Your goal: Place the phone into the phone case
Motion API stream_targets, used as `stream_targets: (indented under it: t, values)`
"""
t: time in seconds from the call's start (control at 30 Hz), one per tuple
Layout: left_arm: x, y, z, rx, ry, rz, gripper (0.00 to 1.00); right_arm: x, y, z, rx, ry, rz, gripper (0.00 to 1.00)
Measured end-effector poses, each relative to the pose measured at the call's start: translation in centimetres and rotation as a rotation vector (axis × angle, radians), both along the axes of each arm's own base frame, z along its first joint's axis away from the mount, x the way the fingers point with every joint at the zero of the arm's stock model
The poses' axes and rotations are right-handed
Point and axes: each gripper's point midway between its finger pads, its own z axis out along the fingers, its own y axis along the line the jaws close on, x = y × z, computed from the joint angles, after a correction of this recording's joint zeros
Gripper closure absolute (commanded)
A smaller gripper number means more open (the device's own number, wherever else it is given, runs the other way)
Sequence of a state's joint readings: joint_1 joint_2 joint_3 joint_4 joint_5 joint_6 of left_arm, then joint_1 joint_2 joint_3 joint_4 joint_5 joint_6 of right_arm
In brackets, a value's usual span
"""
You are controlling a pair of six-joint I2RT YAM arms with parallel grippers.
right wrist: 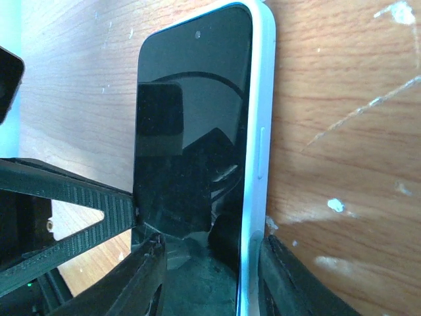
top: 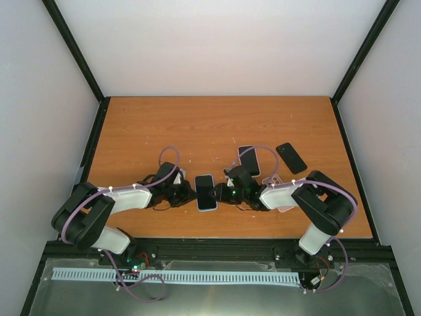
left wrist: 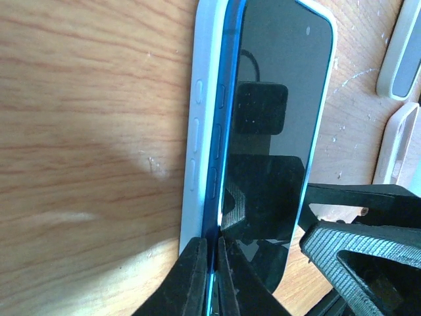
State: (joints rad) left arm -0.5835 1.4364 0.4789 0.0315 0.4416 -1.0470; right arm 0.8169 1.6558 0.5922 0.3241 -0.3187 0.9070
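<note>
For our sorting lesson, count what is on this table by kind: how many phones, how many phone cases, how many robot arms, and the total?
Phones: 3 (centre phone, two dark phones behind it)
Phone cases: 3 (pale case under the centre phone, two pale cases nearby; the arms may hide more)
Robot arms: 2 (left arm, right arm)
Total: 8

bright even light; reflections on phone glass; soft shadows

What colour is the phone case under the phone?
Very pale blue, almost white. The phone case shows best in the left wrist view.
</note>
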Motion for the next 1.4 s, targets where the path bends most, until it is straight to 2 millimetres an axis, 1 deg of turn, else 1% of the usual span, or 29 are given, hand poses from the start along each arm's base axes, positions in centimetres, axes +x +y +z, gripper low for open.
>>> stream_targets:
  t: [0.23,0.43,0.53,0.7,0.8,0.9,1.03,1.07,1.23,1.4]
  values:
    - [0.0,-0.2,0.2,-0.025,-0.010,0.008,0.80,0.0,-0.1,0.4,0.079,0.037,-0.044,0.62]
    - [0.0,-0.3,0.3,-0.044,-0.024,0.006,0.77,0.0,0.0,0.5,0.091,0.045,-0.053,0.62]
    - [0.0,-0.3,0.4,-0.048,-0.025,0.005,0.73,0.0,0.0,0.5,0.098,0.048,-0.057,0.62]
    - [0.0,-0.3,0.5,-0.053,-0.027,0.010,0.70,0.1,0.1,0.7,0.107,0.042,-0.057,0.62]
    - [0.1,-0.3,0.6,-0.054,-0.028,0.011,0.66,0.2,0.1,1.1,0.115,0.038,-0.057,0.62]
    - [0.0,-0.2,0.6,-0.052,-0.028,0.015,0.64,0.3,0.4,1.8,0.139,0.029,-0.056,0.62]
    - [-0.3,0.0,0.2,-0.039,-0.011,0.019,0.64,0.3,1.3,3.8,0.213,-0.001,-0.027,0.62]
    - [-0.3,0.0,0.3,-0.042,-0.013,0.020,0.64,0.3,1.4,4.1,0.223,0.000,-0.023,0.62]
    - [-0.3,0.0,0.4,-0.043,-0.012,0.020,0.65,0.2,1.5,4.1,0.229,0.006,-0.026,0.62]
    - [-0.3,0.1,0.4,-0.042,-0.015,0.023,0.67,0.2,1.4,4.0,0.224,0.008,-0.027,0.66]
